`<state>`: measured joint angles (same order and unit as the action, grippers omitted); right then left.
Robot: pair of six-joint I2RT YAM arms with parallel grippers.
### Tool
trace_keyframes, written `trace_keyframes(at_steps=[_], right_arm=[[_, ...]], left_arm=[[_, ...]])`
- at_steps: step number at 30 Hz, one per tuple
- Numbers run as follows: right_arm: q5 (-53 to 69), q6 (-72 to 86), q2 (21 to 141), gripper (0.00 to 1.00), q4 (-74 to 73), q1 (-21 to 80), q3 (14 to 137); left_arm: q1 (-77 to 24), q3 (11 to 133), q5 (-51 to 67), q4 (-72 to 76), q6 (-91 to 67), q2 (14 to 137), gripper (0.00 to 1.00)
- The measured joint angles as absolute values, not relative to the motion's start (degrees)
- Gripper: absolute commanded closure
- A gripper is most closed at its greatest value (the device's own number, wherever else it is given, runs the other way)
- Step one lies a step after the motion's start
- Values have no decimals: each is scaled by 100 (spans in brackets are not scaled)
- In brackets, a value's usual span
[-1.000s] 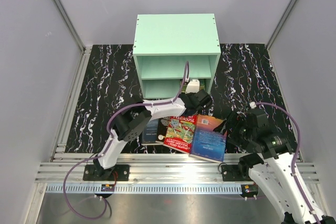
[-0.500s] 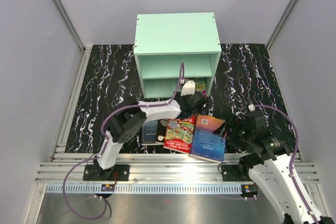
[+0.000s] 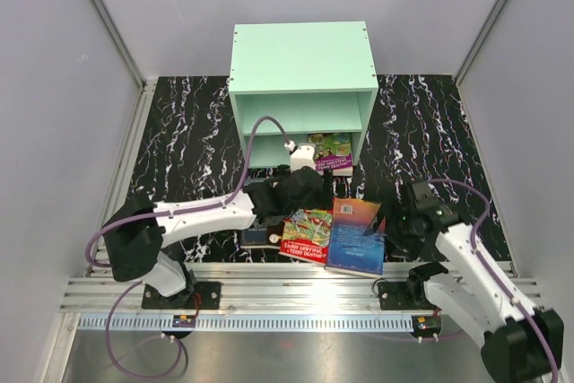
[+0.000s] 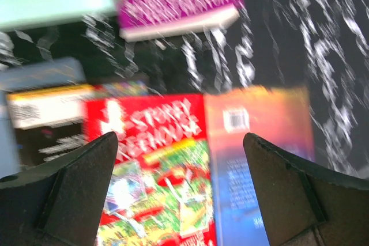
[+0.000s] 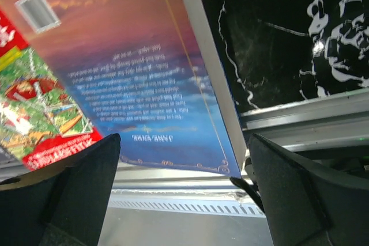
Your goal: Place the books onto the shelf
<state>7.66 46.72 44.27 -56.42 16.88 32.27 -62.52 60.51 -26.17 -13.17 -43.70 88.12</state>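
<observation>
Table: black, white-veined marble-pattern table top [image 3: 188, 141]; carries everything listed below.
Shelf: mint-green wooden box shelf [image 3: 300, 56], upright at the far middle of the table, open front facing the arms, one horizontal board splitting it into two compartments.
Left gripper: left gripper [image 4: 180, 139], released; jaws spread wide with nothing between them, positioned above the loose books just in front of the shelf.
Right gripper: right gripper [image 5: 184, 139], released; jaws spread wide with nothing between them, positioned over the near right corner of Book 1.
Book 1: blue-and-orange paperback book [image 3: 356, 235], flat on the table near its front edge.
Book 2: red "13-Storey Treehouse" paperback book [image 3: 305, 232], flat, its right edge touching Book 1.
Book 3: purple paperback book [image 3: 330, 152], flat at the right of the lower compartment, near end at the opening.
Book 4: black paperback book [image 4: 43, 131], partly under Book 2 on its left.
Book 5: dark blue paperback book [image 4: 34, 76], under Book 4; blurred.
</observation>
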Motion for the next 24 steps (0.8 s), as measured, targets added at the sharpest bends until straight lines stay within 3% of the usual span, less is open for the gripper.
trace_keyframes(at_steps=[4, 11, 14, 15, 18, 24], right_arm=[[696, 4633, 5207, 0, -5343, 1688, 3258], [832, 4681, 5551, 2, -4602, 1688, 2836], [854, 4694, 5577, 11, -4484, 1688, 2762], [856, 4696, 5577, 24, -4425, 1688, 2753], [794, 4648, 5572, 48, -4377, 1684, 2709], [735, 4633, 5048, 56, -4788, 1678, 2703]], left_arm=[[-6504, 5793, -1957, -947, -4338, 8868, 7], [-6814, 5157, -958, 276, -4556, 9411, 8], [-6801, 5054, -655, 899, -4700, 9782, 9], [-6796, 5054, -558, 1083, -4744, 9878, 9], [-6768, 5052, -429, 1476, -4823, 10116, 10], [-6630, 5035, -403, 1959, -4921, 10361, 11]])
